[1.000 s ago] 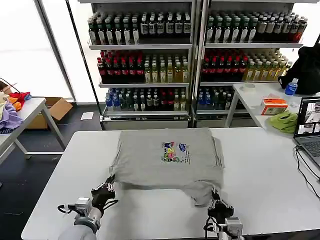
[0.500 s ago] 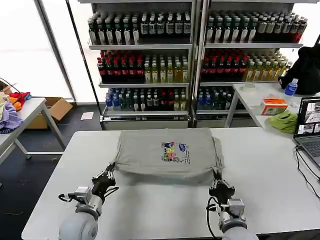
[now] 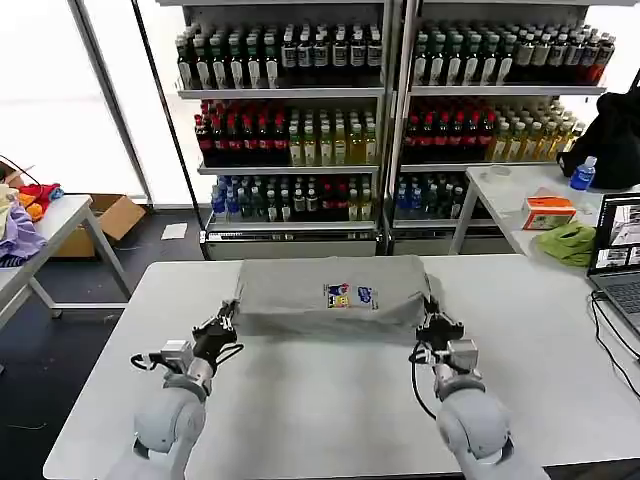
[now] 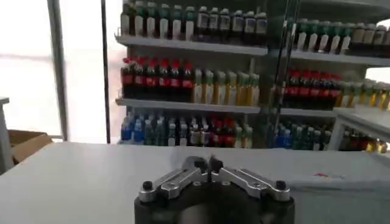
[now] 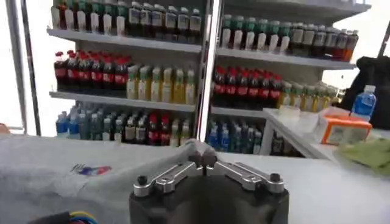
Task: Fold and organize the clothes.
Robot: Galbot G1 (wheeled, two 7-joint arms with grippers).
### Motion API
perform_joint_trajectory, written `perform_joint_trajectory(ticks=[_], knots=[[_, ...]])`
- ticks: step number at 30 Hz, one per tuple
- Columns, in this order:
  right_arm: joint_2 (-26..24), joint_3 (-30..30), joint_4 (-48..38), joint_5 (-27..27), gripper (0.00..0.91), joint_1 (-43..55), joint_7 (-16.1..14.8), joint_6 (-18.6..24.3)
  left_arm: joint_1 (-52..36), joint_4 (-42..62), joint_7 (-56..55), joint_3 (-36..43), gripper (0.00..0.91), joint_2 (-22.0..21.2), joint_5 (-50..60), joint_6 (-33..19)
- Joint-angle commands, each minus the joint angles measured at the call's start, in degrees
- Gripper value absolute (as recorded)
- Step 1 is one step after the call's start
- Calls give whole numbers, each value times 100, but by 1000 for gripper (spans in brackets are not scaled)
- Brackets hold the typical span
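1. Head view: the light grey cotton shirt with a small multicoloured chest print [image 3: 332, 297] lies at 12 o'clock on the white rectangular table [image 3: 330, 400], folded into a narrow band, print facing up.
2. The left gripper [image 3: 226, 322], at 9 o'clock of the shirt, has its fingers pinched together on the near left corner of the cloth.
3. The right gripper [image 3: 433, 325], at 3 o'clock of the shirt, is likewise clamped on the near right corner; the right wrist view shows grey cloth caught between its closed fingertips [image 5: 202, 156].
4. Judged from how it lies, the lengthwise fold is nearly laid over; letting go, a further crosswise fold and tidy placement appear left to do.
5. A small lime-green cloth [image 3: 568, 243] rests on the side table at 2 o'clock.
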Motion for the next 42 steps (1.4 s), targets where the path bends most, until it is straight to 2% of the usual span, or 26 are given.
perform_joint_trajectory(ticks=[1,8,9,10,11,12,16,18,21,24,26,31,38,42], knots=[[5,-235,-1370,105,0,1342,-92,-94,-1277,1502,-23,319,0,-72,-123,53],[159,-374,-1718,223,0,1343,-122,-237,-1412,1790,-64,469,0,-27,-271,343],[173,-388,-1744,264,625,1339,-111,-278,-1410,1811,-62,479,0,-1,-265,356],[205,-394,-1795,329,907,1349,-64,-334,-1403,1826,-48,480,10,15,-264,389],[244,-388,-1864,403,907,1365,-22,-407,-1393,1836,-48,485,776,29,-265,410],[272,-376,-1907,476,907,1380,-12,-469,-1389,1842,-60,493,907,36,-266,418],[403,-361,-1997,848,907,1410,30,-525,-1385,1832,-77,440,907,65,-276,467],[530,-362,-1949,1213,907,1427,184,-453,-1371,1751,-115,419,907,91,-313,507],[767,-362,-1878,1669,907,1508,606,58,-1332,1491,-312,337,907,104,-549,628],[1016,-332,-1774,2013,907,1626,1009,512,-1299,1045,-679,256,907,123,-1295,949],[1063,-335,-1637,2001,907,1630,1023,707,-1279,817,-908,190,907,145,-1784,1127],[959,-318,-1240,1698,907,1393,1215,647,-1055,464,-877,136,907,243,-1606,1105],[651,-132,-600,1391,907,700,1424,405,-603,41,-730,95,907,302,-1219,1036],[509,1,-130,1189,907,160,1477,131,-301,-58,-613,107,907,325,-832,995]])
